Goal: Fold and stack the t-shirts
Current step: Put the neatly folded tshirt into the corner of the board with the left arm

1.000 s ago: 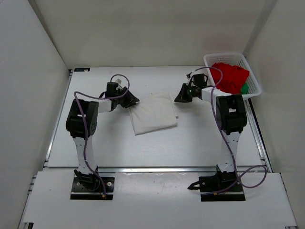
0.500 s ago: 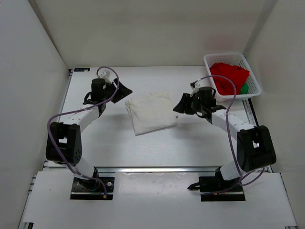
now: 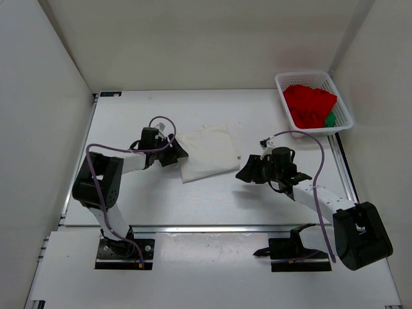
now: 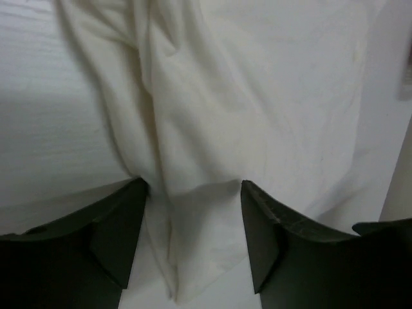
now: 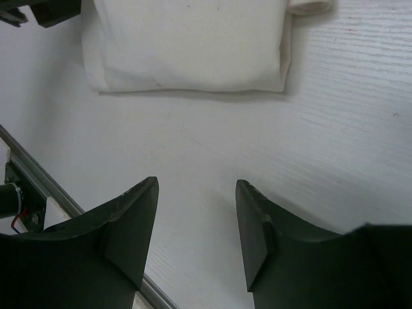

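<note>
The table (image 3: 129,109) is closed in by white walls (image 3: 45,96) on its left, far and right sides, and its near edge is marked by a metal rail (image 3: 212,228). The far right corner is taken up by a white mesh basket (image 3: 313,77), set close against the right wall. Bare tabletop is seen along the far edge, down the left side, and in a broad band between the cloth and the rail.

The cream-white t-shirt (image 3: 206,153) is laid near the middle of the table, slightly left of centre, well apart from the basket. It is folded into a rough rectangle, turned a little askew to the table edges. Long soft creases are seen along its left border in the left wrist view, and a small rolled end is seen sticking out at one corner in the right wrist view.

The red t-shirt (image 3: 309,105) is heaped in the basket, with a small patch of the green t-shirt (image 3: 330,120) showing at its near right side.

The left gripper (image 3: 179,153) is held low at the shirt's left edge with its jaws spread; the creased border is seen between them, ungripped. The right gripper (image 3: 244,172) is held over bare table just to the right of the shirt's near corner, jaws parted, nothing between them.
</note>
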`<act>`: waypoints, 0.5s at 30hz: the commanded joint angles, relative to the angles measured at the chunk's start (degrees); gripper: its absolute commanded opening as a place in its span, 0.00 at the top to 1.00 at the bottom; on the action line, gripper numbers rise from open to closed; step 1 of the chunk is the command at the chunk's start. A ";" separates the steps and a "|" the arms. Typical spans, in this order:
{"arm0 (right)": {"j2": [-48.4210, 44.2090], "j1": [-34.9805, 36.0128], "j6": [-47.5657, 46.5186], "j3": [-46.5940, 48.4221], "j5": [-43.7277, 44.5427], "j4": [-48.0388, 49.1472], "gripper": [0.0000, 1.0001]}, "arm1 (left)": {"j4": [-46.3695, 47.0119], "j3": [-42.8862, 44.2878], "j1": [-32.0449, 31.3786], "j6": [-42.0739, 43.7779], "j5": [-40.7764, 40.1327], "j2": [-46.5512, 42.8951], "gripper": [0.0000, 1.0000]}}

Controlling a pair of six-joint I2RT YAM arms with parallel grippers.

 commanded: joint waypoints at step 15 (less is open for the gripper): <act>1.67 1.28 -0.87 -0.13 -1.75 4.50 0.51 | -3.14 29.03 5.83 -7.63 2.47 15.91 1.00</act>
